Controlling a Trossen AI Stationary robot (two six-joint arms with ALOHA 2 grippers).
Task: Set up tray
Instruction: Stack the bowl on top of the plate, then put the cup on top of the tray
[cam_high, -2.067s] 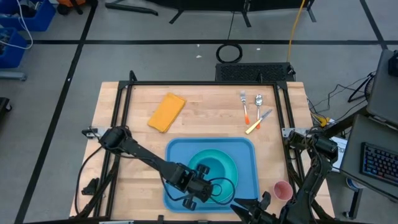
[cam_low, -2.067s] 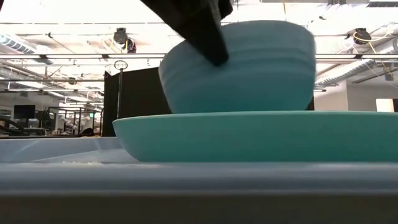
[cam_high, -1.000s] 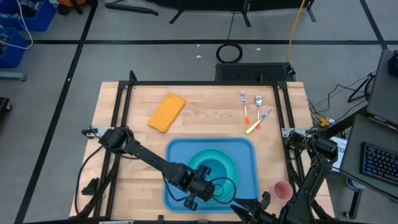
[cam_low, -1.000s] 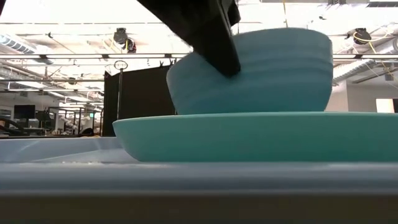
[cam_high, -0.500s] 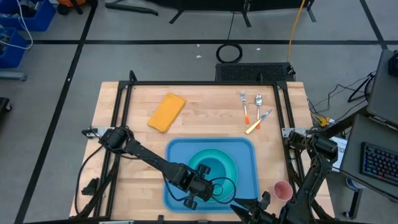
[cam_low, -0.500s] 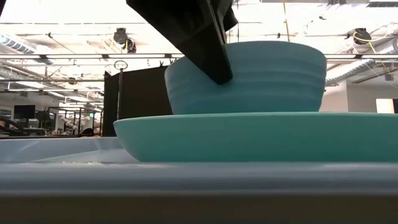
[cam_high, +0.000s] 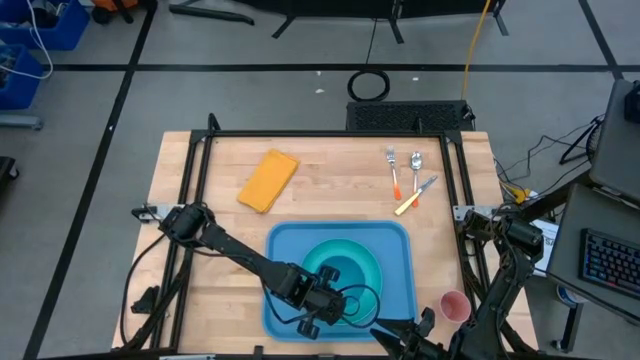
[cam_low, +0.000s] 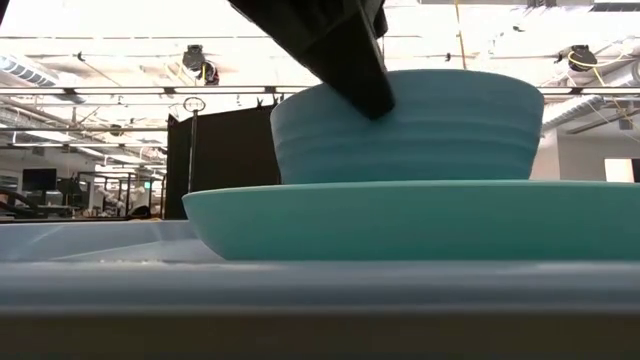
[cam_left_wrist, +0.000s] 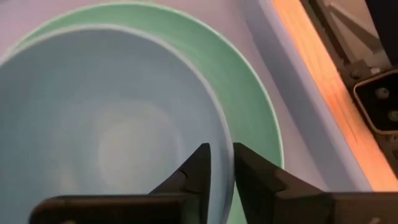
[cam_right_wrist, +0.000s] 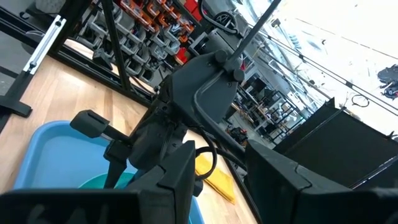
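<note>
Two arms work at a wooden counter (cam_high: 215, 215). The left pincer (cam_high: 322, 300), reaching in from the left, has let go of the rim of a pale blue bowl (cam_left_wrist: 106, 124), its parted fingers (cam_left_wrist: 198, 171) still astride it, one inside the wall and one outside. The bowl sits level on a teal plate (cam_low: 420, 220), directly beneath the pincer. The tray (cam_high: 400, 290), blue with a raised rim, lies under the plate and spreads out on all sides of the pincer, near the counter's front edge. To the right of the tray stands a pink cup (cam_high: 455, 306). The right pincer (cam_right_wrist: 221, 168) hangs at the front edge, fingers spread.
</note>
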